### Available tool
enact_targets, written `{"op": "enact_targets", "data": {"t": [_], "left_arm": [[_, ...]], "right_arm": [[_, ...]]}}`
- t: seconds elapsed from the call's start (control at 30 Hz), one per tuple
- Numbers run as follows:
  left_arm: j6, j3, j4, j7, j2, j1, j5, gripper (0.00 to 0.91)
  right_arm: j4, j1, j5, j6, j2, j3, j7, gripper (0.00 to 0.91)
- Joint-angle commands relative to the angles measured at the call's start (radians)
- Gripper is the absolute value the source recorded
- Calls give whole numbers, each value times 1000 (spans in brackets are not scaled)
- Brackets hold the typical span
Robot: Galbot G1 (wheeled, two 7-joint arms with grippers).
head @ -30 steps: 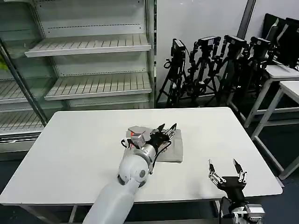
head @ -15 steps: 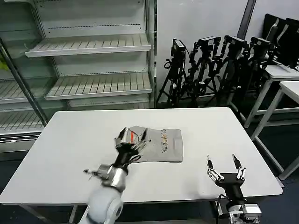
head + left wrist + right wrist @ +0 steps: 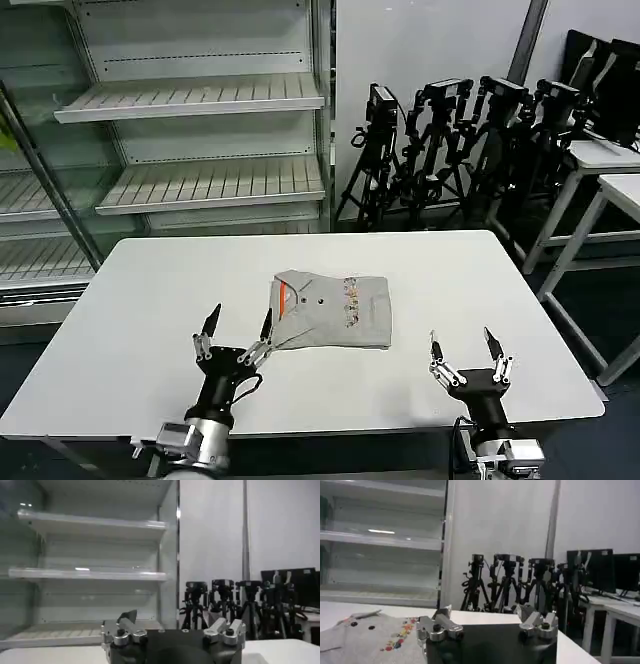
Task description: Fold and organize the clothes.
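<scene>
The shirt [image 3: 330, 310] sits folded mid-frame on the worktop [image 3: 150, 300], long axis running left-right. The left gripper [image 3: 236, 334] hovers at lower left, jaws apart, tips just beside the shirt's near-left corner, so it's clearly nearer. The right gripper [image 3: 468, 352] waits at lower right, jaws apart too, well apart from the shirt.

We see our left gripper [image 3: 238, 329] and right gripper [image 3: 464, 347]: black bodies, slim silver fingers with dark pointed tips, round silver screws at the knuckles, black cabling, silver wrist collars below.
</scene>
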State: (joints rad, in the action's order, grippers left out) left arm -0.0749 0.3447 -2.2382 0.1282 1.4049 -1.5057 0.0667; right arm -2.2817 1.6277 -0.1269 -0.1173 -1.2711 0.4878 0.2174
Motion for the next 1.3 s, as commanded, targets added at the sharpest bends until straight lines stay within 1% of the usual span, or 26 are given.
{"op": "enact_targets", "data": {"t": [0.03,0.23,0.37,0.43,0.57,0.87,1.17,1.23,1.3], "left_arm": [[32,42,-78,-16,14,-116,-61,907],[31,34,-82,-28,24,-127,-72,907],[32,33,-84,-28,25,-131,-73,907],[33,32,-84,-29,24,-131,-73,907],[33,31,-88,-30,28,-133,-72,907],[31,30,-105,-37,36,-146,-73,907],[17,33,-115,-41,40,-161,-71,907],[8,33,-114,-41,41,-163,-71,907],[-1,31,-111,-44,40,-164,-71,907]], "right_arm": [[7,-8,13,12,1,-18,3,907],[8,-11,12,14,1,-19,2,907],[6,-6,26,20,6,-21,-11,907],[-10,3,19,5,5,-21,-11,907],[-23,10,38,-2,7,-22,-16,907],[-40,18,61,-5,9,-19,-2,907],[-40,16,70,-24,8,-21,8,907],[-36,14,62,-38,8,-22,-13,907],[-29,6,57,-57,2,-27,-17,907]]}}
